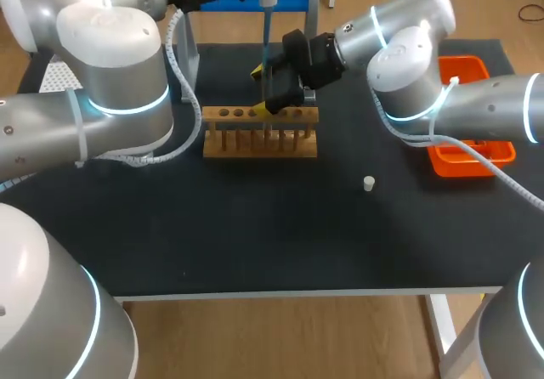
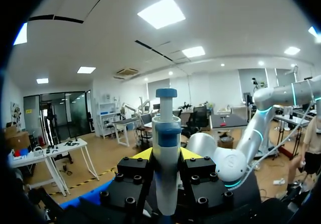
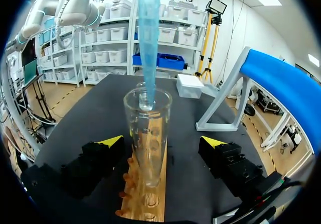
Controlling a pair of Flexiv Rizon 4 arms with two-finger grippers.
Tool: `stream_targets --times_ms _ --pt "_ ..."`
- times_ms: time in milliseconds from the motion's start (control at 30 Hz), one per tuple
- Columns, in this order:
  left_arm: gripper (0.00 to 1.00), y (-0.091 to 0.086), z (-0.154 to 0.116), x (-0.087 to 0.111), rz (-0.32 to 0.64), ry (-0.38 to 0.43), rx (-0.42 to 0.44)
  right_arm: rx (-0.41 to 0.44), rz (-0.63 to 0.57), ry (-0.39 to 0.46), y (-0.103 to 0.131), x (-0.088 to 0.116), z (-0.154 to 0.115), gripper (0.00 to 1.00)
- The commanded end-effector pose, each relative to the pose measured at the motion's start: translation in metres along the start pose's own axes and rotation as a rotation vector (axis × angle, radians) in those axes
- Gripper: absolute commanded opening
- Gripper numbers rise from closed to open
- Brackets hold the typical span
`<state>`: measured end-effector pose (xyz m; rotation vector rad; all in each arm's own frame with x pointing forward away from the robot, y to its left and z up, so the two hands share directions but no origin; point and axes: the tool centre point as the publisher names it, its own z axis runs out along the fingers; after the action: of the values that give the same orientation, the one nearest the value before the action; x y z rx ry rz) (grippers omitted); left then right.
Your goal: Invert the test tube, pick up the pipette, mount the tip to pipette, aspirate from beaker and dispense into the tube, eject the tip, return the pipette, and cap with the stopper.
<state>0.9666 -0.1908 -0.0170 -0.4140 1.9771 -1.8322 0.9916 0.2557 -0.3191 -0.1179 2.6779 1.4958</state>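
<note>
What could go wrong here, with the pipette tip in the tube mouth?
1. The pipette tip reaches only just inside the test tube rim; a sideways drift could tilt the tube or drip onto the rack.
2. The right gripper has its fingers apart from the tube, so nothing steadies it.
3. The stopper stands loose; an arm sweep could knock it away.

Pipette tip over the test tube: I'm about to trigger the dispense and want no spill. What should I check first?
1. Grip of left gripper on pipette: ok, clamped from both sides.
2. End of blue tip inside the mouth of the test tube: ok.
3. Test tube upright in the wooden rack: ok.
4. Right gripper steadying the tube: not ok, its fingers stand clear of the glass.
5. Liquid loaded in the tip: cannot tell.
6. Stopper on the table, ready for capping: ok.
</note>
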Motion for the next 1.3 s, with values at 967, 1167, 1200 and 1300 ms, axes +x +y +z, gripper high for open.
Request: stream_targets --times_ms 967,1167,1200,1300 --pt "0.00 0.018 -0.097 0.038 -0.050 -0.156 -0.009 0.003 0.000 0.003 0.000 -0.001 0.000 1.00" --pt "0.00 0.034 -0.112 0.064 -0.083 -0.161 -0.009 0.003 0.000 0.003 0.000 -0.001 0.000 1.00" --pt "0.00 0.036 -0.113 0.067 -0.086 -0.159 -0.012 0.003 0.000 0.003 0.000 -0.001 0.000 1.00" --pt "0.00 0.044 -0.115 0.076 -0.103 -0.155 -0.008 0.003 0.000 0.003 0.000 -0.001 0.000 1.00"
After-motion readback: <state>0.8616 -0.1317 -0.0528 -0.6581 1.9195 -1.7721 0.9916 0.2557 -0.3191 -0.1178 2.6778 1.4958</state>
